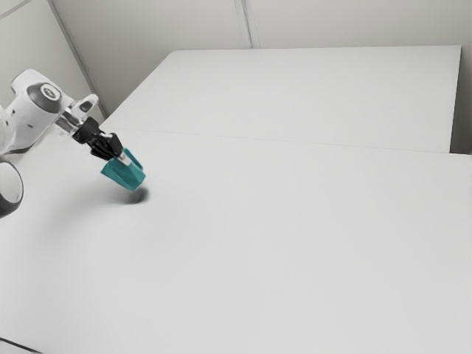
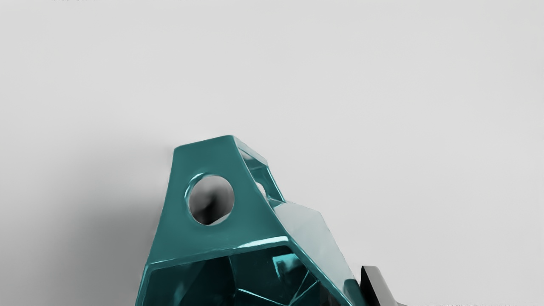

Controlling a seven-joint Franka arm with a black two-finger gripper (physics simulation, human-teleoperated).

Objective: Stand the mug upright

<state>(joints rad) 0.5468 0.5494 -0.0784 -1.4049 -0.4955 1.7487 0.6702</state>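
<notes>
The black 2-finger gripper (image 1: 121,156) is in the left part of the exterior view, above centre height, angled down toward the exterior view's right and closed on the mug (image 1: 122,175); in the wrist view, 1 grey finger (image 2: 376,285) lies against the mug's outer wall. The mug hangs tilted, not upright, just above the table (image 1: 280,243), in the left part of the exterior view. Its mouth faces the wrist camera, and the hollow is dark teal with sharp creases, glossy highlights and 1 bright cyan patch; a small dark shape near the rim beside the finger is too unclear to name. The body is smooth, shiny teal, cut in flat facets, with 1 tapering panel pierced by 1 round hole, through which grey and near-black shadow show. A pale sheen covers the facet nearest the finger. A soft shadow (image 1: 138,195) falls on the matte, pale grey tabletop under the mug. At the far left of the exterior view is the smooth white and grey arm (image 1: 33,110); along the top run plain pale walls (image 1: 332,22).
</notes>
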